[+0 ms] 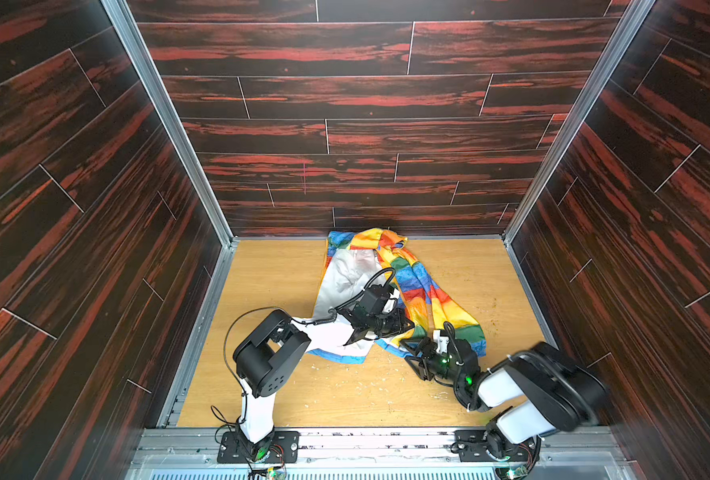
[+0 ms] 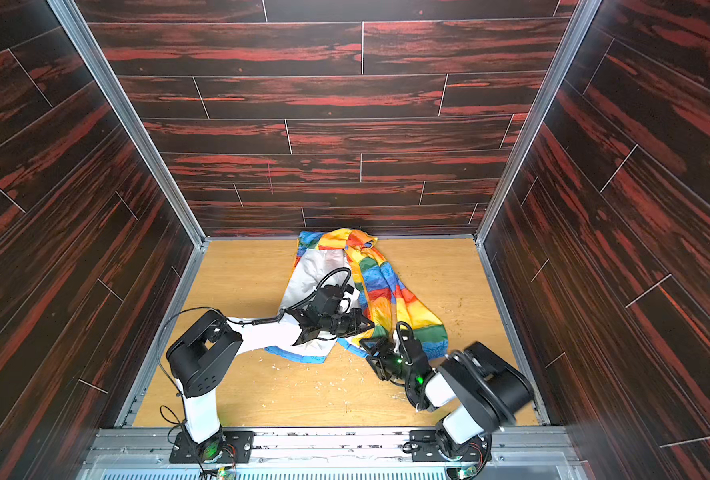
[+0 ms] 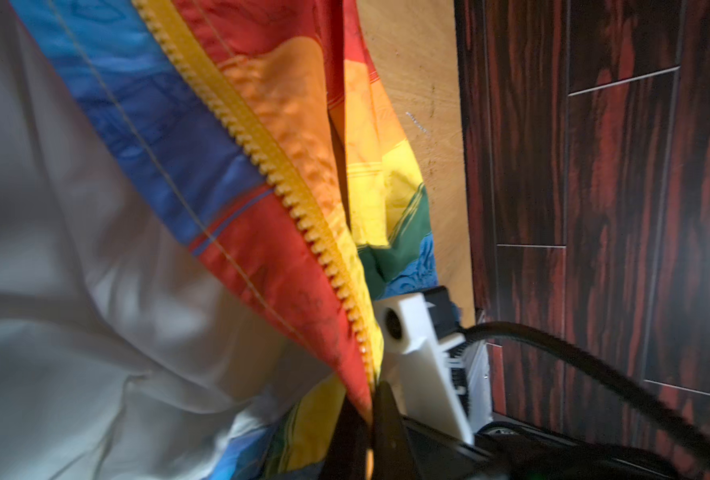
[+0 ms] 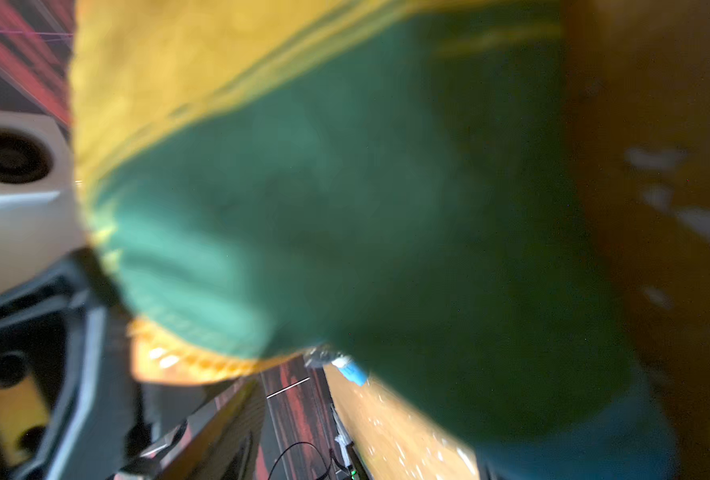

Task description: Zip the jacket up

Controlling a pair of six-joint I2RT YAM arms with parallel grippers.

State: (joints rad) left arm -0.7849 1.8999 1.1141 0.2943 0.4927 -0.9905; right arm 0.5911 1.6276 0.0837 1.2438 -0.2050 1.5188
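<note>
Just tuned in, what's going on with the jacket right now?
The jacket lies open on the table with its white lining showing, and the yellow zipper is not yet joined. The left claw is shut on the zipper edge near the hem. The right claw is open by the other panel's lower corner, apparently holding nothing.

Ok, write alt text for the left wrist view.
The left gripper is shut on the edge of the rainbow jacket, whose yellow zipper runs away from it. White lining, wooden table and dark red wall surround it.
</note>
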